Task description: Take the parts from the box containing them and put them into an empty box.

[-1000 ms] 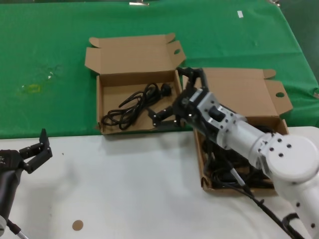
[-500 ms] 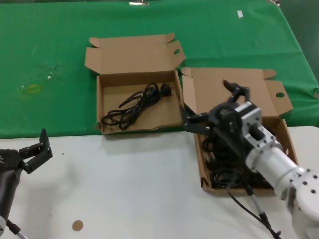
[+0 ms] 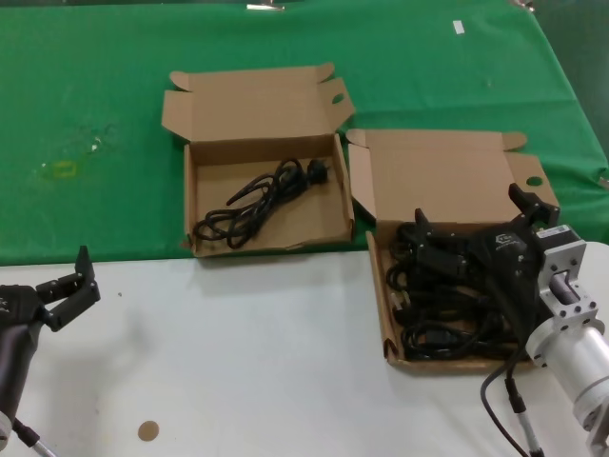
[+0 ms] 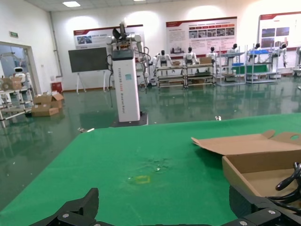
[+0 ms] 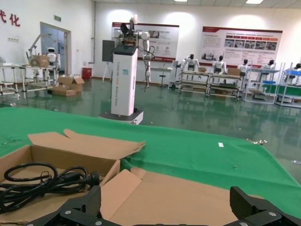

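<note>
The left box (image 3: 190, 205) has both lid flaps splayed outward and holds one black coiled cord (image 3: 257, 198). The right box (image 3: 384, 324), with both lid flaps splayed outward, holds several black cords (image 3: 428, 309). My right gripper (image 3: 469, 211) hovers open and empty just above the cords in the right box, near its hinged lid. In the right wrist view its open fingers (image 5: 87, 203) frame that lid (image 5: 188, 197), and the left box's cord (image 5: 42, 181) shows beyond. My left gripper (image 3: 78, 283) is parked open over the white table at the near left.
The left box lies on a green cloth (image 3: 95, 114) that ends at the white table (image 3: 238, 362) in front; the right box lies mostly on that table. A small brown disc (image 3: 147, 430) lies on the white table. The left wrist view shows the left box (image 4: 244, 176) beyond the open fingers.
My right gripper has swung, open and empty, from the left box's right edge back to the right and now sits over the right box. The left arm has not moved.
</note>
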Robot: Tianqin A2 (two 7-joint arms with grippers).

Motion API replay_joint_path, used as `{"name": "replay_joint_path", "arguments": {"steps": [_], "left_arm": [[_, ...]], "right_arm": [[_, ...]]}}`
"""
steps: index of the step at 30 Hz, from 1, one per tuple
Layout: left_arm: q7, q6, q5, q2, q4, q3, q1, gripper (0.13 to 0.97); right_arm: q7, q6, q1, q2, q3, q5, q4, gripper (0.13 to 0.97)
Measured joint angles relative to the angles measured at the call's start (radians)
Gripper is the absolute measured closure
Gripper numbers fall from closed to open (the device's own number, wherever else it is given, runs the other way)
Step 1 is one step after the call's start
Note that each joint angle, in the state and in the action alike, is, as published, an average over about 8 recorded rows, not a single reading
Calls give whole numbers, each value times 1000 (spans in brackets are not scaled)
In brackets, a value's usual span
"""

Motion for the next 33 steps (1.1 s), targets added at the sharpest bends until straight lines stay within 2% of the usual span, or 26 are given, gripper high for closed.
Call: {"name": "replay_joint_path", "arguments": {"steps": [33], "left_arm": [[0, 0, 0, 0, 0, 0, 0, 132]], "right_arm": [[1, 5, -6, 1, 3, 4, 4, 129]]}}
